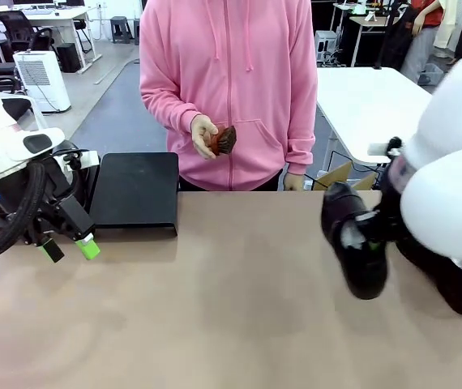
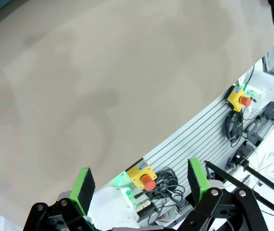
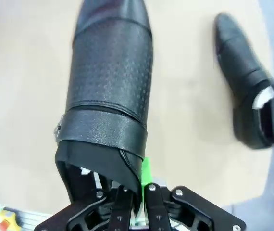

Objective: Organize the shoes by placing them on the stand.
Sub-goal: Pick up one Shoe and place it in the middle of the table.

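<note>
right gripper (image 3: pixel 137 185) clamped on shoe (image 3: pixel 110 82) at its heel opening, 3 o'clock on table (image 1: pixel 231 324). second shoe (image 3: pixel 247 86) lies beside it. left gripper (image 1: pixel 69 247) jaws wide, 9 o'clock. stand (image 1: pixel 135 190) at 10 o'clock.

Strapped shoe (image 3: pixel 110 72) beside plain shoe (image 3: pixel 245 72); matte-black stand (image 1: pixel 134 190) well apart.

There are two black shoes: one strapped shoe (image 3: pixel 109 82) and one paper-stuffed shoe (image 3: pixel 245 72). One stand platform (image 1: pixel 134 190) lies on the one worktop (image 1: pixel 215 308). There is one brown brush (image 1: pixel 224 139). Two pincers show: the left pincer (image 1: pixel 70 249) and the right pincer (image 3: pixel 139 182). Two yellow button boxes show: a nearer button box (image 2: pixel 144 177) and a farther button box (image 2: pixel 240 98).
</note>
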`<action>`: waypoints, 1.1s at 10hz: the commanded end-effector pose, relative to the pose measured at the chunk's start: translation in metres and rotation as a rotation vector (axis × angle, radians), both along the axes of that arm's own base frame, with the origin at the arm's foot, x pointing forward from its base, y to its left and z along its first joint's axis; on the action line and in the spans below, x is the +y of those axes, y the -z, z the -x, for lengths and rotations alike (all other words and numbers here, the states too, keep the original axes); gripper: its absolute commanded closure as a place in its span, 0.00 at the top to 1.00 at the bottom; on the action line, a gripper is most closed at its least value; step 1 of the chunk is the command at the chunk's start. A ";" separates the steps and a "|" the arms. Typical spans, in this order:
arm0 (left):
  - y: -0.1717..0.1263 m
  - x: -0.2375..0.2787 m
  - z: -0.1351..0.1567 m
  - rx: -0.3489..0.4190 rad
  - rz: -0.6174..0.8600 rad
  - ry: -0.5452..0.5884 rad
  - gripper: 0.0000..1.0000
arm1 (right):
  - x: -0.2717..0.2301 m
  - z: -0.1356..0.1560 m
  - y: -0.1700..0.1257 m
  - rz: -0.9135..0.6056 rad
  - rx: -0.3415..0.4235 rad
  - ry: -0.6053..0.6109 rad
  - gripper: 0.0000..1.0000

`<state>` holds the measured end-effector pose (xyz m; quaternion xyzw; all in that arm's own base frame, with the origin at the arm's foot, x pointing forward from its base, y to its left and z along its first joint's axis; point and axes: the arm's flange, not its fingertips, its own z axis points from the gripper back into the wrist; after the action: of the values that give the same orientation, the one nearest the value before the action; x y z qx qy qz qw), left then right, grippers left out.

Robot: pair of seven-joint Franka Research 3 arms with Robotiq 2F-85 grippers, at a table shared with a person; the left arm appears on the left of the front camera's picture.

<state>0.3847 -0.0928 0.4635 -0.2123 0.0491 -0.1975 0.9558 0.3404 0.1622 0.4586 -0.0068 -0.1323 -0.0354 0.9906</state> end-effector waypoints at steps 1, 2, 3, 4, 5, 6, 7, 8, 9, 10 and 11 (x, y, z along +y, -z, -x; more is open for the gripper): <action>0.002 0.000 0.002 -0.015 0.022 -0.004 1.00 | 0.058 0.011 0.006 -0.077 0.036 0.022 0.00; 0.002 0.000 0.002 -0.015 0.022 -0.004 1.00 | 0.085 0.017 0.015 -0.098 0.068 0.029 0.00; 0.002 0.000 0.002 -0.015 0.022 -0.004 1.00 | 0.106 0.022 0.019 -0.121 0.062 0.046 0.00; 0.002 0.000 0.002 -0.015 0.022 -0.004 1.00 | 0.126 0.026 0.027 -0.135 0.066 0.035 0.00; 0.002 0.000 0.002 -0.015 0.022 -0.004 1.00 | 0.140 0.029 0.039 -0.142 0.075 0.026 0.00; 0.002 0.000 0.002 -0.015 0.022 -0.004 1.00 | 0.151 0.030 0.052 -0.167 0.074 -0.008 0.00; 0.002 0.000 0.002 -0.015 0.022 -0.004 1.00 | 0.157 0.027 0.063 -0.174 0.086 -0.017 0.00; 0.002 0.000 0.002 -0.015 0.022 -0.004 1.00 | 0.162 0.024 0.075 -0.189 0.120 -0.070 0.00; 0.002 0.000 0.002 -0.015 0.022 -0.004 1.00 | 0.165 0.021 0.087 -0.172 0.153 -0.115 0.00; 0.002 0.000 0.002 -0.015 0.022 -0.004 1.00 | 0.165 0.018 0.093 -0.170 0.169 -0.118 0.05; 0.002 0.000 0.002 -0.015 0.022 -0.004 1.00 | 0.164 0.016 0.096 -0.178 0.171 -0.116 0.22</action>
<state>0.3844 -0.0926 0.4628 -0.2120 0.0490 -0.1969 0.9560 0.3159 0.3251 0.3541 0.0671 -0.0436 0.0020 0.9968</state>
